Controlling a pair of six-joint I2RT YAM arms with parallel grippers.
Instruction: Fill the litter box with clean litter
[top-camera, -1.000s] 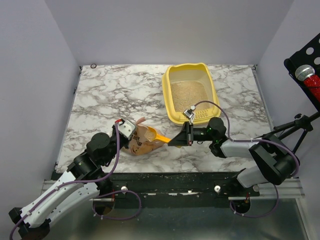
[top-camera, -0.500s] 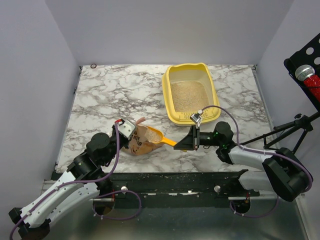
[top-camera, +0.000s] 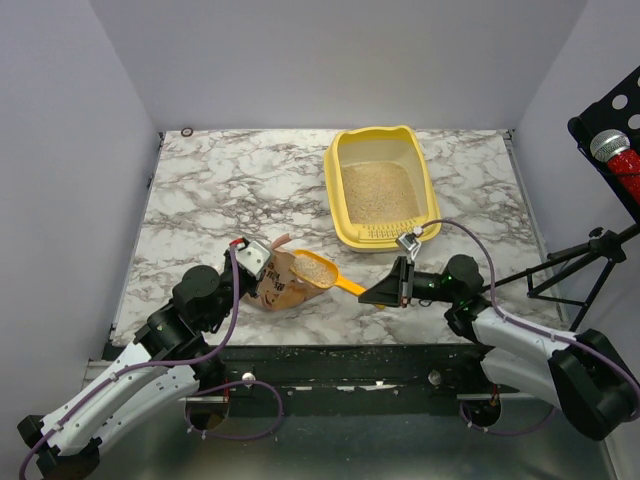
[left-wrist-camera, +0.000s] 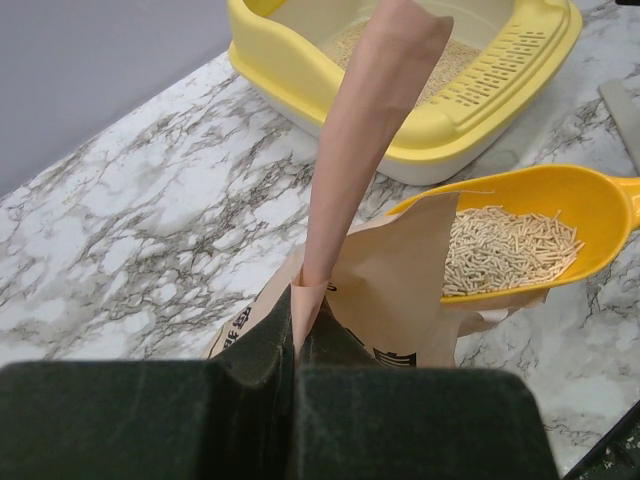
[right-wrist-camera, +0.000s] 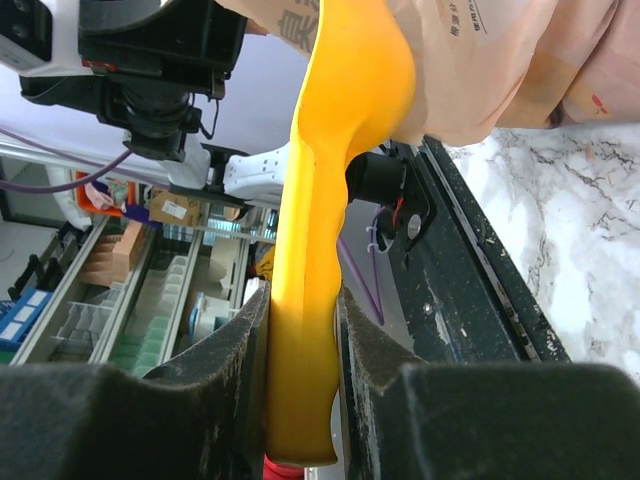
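right gripper (right-wrist-camera: 300, 345) pinches loaded scoop (top-camera: 318, 270) handle, left gripper (left-wrist-camera: 297, 312) clamps bag (left-wrist-camera: 390, 290) edge; wrist roll en route to litter box (top-camera: 345, 235) likely dumps litter pellets (left-wrist-camera: 505, 250) on table (top-camera: 220, 190)

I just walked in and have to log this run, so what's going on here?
The left gripper, jaws shut, pinches the top edge of a pinkish-tan printed bag. The right gripper, jaws partly open, holds the handle of an orange plastic scoop loaded with beige litter at the bag's mouth. The yellow plastic litter box beyond already holds some litter.
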